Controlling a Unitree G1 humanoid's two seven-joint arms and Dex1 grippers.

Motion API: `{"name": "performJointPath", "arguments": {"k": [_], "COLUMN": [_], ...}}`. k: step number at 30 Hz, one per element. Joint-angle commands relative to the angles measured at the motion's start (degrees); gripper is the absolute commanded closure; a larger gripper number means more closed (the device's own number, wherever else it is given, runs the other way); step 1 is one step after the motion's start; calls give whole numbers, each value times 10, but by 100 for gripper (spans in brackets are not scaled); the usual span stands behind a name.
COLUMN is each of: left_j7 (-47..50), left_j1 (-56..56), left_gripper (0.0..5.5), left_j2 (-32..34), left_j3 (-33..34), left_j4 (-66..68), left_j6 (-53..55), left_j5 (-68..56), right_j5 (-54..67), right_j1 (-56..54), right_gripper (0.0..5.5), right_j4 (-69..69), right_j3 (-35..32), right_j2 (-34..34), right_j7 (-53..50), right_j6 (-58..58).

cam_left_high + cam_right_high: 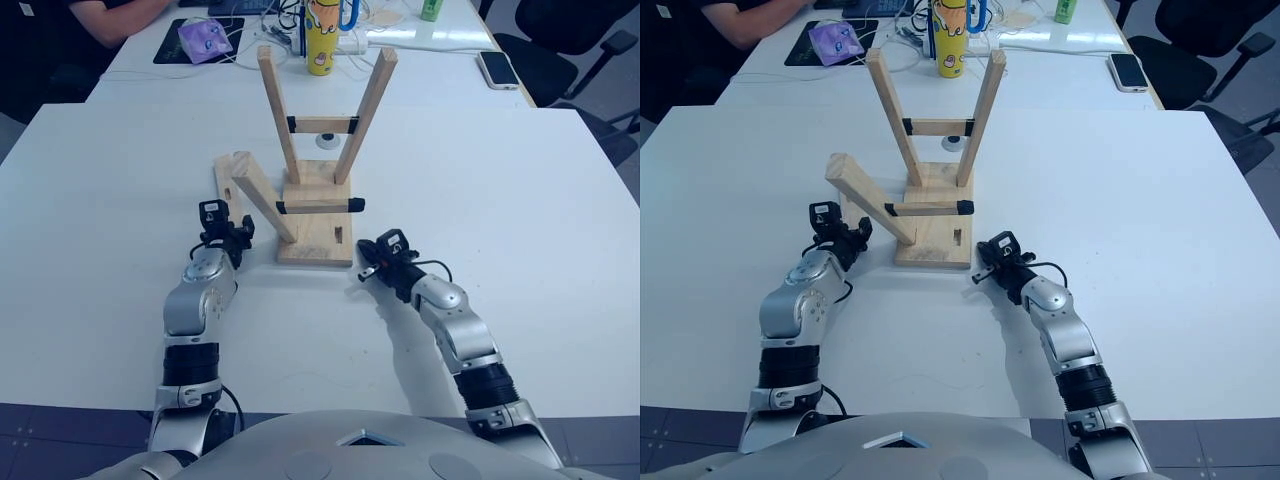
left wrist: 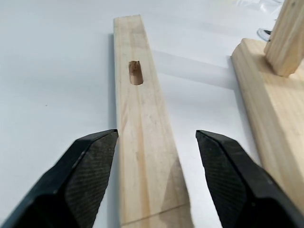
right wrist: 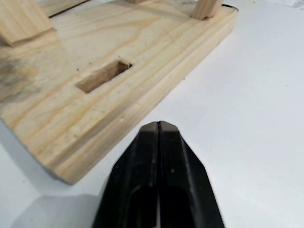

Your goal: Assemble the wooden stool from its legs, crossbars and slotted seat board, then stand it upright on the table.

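Loose leg: flat on tabletop, just left of seat board, long axis near-to-far
Left hand: released, straddling the leg's near end; nearer arm
Right hand: clenched, empty, by board's near-right corner

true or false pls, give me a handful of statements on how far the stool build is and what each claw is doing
1. The left claw is open, with the loose leg between its fingers. True.
2. The right claw grips a crossbar. False: it is shut on nothing, close to the seat board.
3. The seat board lies flat on the table with the fitted legs pointing up. True.
4. All four legs are fitted in the board. False: three are, and one slot is empty.
5. The yellow cup stands on the seat board. False: it stands on the far table, beyond the stool.
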Motion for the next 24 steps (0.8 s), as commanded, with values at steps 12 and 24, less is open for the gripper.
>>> {"name": "performJointPath", "arguments": {"k": [12, 24], "left_j7": [11, -33], "left_j1": [-33, -38], "left_gripper": [244, 343], "left_j2": [-4, 34], "left_j3": [22, 53], "left_j4": [64, 98], "left_j6": [64, 32], "left_j5": [17, 16], "right_j5": [20, 44], "right_j1": [8, -8], "right_gripper": [550, 550], "right_j4": [4, 15], "right_j3": [-11, -60], "right_j2": [19, 34], "right_j7": [1, -23], "right_j6": [50, 78]}}
